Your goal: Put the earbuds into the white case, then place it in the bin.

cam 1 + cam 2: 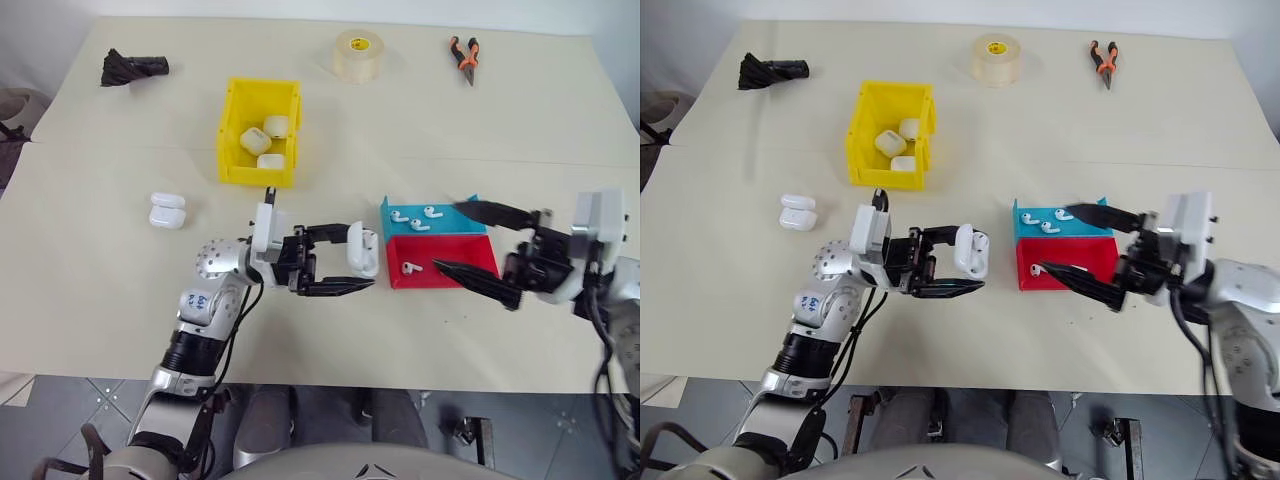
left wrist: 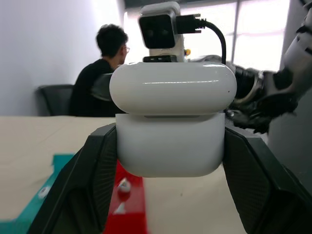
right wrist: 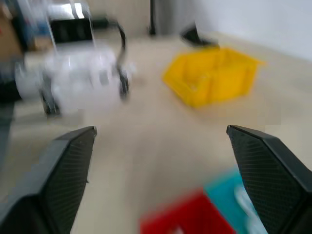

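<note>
My left hand (image 1: 352,268) is clamped on the white case (image 1: 364,250), lid open, holding it above the tabletop (image 1: 520,110). My right hand (image 1: 473,245) faces it with fingers spread wide and nothing between them, the red tray (image 1: 455,258) and teal tray (image 1: 455,221) lying under its fingers, loose earbuds (image 1: 418,219) in both. The yellow bin (image 1: 260,145) sits beyond my left hand, three white cases inside.
</note>
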Controlling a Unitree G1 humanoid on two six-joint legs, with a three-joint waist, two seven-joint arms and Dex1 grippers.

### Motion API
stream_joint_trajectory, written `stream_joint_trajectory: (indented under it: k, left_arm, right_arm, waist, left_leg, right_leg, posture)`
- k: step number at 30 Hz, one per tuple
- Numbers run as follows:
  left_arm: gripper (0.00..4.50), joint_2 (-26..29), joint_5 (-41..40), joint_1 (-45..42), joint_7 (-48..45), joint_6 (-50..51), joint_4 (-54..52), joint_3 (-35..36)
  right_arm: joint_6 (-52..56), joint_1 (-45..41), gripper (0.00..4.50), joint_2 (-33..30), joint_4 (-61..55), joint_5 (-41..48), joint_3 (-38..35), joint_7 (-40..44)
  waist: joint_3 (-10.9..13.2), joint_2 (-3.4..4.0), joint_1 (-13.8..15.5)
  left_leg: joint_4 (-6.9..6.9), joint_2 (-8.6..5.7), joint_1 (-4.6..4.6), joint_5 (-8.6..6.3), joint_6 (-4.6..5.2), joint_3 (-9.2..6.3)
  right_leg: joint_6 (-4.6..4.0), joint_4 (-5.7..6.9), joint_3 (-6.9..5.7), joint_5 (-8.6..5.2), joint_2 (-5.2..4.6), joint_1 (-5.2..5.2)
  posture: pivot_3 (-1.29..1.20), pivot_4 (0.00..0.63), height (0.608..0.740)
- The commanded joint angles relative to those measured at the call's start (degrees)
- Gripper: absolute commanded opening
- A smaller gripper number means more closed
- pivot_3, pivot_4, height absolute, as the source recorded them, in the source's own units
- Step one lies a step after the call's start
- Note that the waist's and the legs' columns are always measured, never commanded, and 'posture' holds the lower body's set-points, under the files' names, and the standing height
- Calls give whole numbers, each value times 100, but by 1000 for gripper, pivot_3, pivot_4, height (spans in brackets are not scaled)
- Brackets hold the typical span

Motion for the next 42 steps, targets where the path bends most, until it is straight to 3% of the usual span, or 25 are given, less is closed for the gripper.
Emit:
stream_joint_trajectory:
  k: [1, 6, 10, 15, 19, 23, 33, 36, 42]
  left_arm:
    - [2797, 44, 12, 153, 126, -187, -251, 152]
    - [2797, 54, 68, 345, 337, -295, -401, 203]
    - [2797, -21, 121, 362, 480, -370, -431, 170]
    - [2797, -126, 168, 387, 600, -552, -385, 141]
    - [2797, -206, 222, 402, 647, -679, -336, 84]
    - [2797, -279, 265, 419, 697, -749, -342, 23]
    - [2797, -298, 287, 465, 798, -794, -467, -30]
    - [2797, -293, 288, 510, 841, -805, -493, -28]
    - [2797, -302, 293, 541, 884, -829, -496, -52]
  right_arm:
    - [-881, 54, 4483, -274, 1045, -598, -354, 645]
    - [-1599, -575, 4483, -366, 2204, -1189, -82, 888]
    - [-1529, -1413, 4483, -419, 2551, -1534, 429, 957]
    - [-574, -3485, 4483, -746, 3190, -2756, 2041, 1282]
    - [-593, -4951, 4483, -339, 4394, -3797, 3035, 1237]
    - [-1064, -5792, 4483, 110, 5511, -4721, 3886, 1389]
    - [-2185, -6717, 4483, 841, 7510, -5576, 4316, 1208]
    - [-2335, -6809, 3898, 918, 7716, -5646, 4290, 1268]
    - [-2452, -6851, 1826, 1057, 7841, -5668, 4239, 1384]
  waist:
    - [0, 0, 2]
    - [0, 1, -29]
    - [-1, 2, -44]
    - [2, 12, -94]
    - [3, 11, -70]
    - [2, 11, -83]
    - [3, 14, -212]
    - [2, 14, -247]
    - [2, 15, -319]
  left_leg:
    - [1, 0, 1, 0, 0, 5]
    - [0, 0, 9, 0, 0, 13]
    - [-3, 4, 17, 1, -2, 21]
    - [2, 4, 17, 1, -2, 28]
    - [-3, 4, 9, 2, -3, 20]
    - [-1, 2, -1, 1, -1, 21]
    - [3, 4, -33, 3, -5, 3]
    - [4, 4, -33, 4, -7, 0]
    - [4, 4, -33, 6, -10, -4]
  right_leg:
    - [1, 0, 4, 1, 0, 0]
    - [2, 3, 9, 1, 0, 0]
    - [2, 6, 14, 1, 0, 0]
    - [3, 8, 20, 1, 0, -4]
    - [2, 4, 12, 1, 0, -7]
    - [3, 0, 7, 1, -1, -9]
    - [3, 1, -14, 1, 0, -29]
    - [3, 2, -16, 1, 0, -28]
    - [3, 5, -17, 1, -1, -27]
  posture:
    - [0, 150, 740]
    - [0, 150, 740]
    - [0, 150, 740]
    - [0, 150, 740]
    - [0, 150, 740]
    - [0, 150, 740]
    - [0, 150, 740]
    - [0, 150, 740]
    - [0, 150, 740]
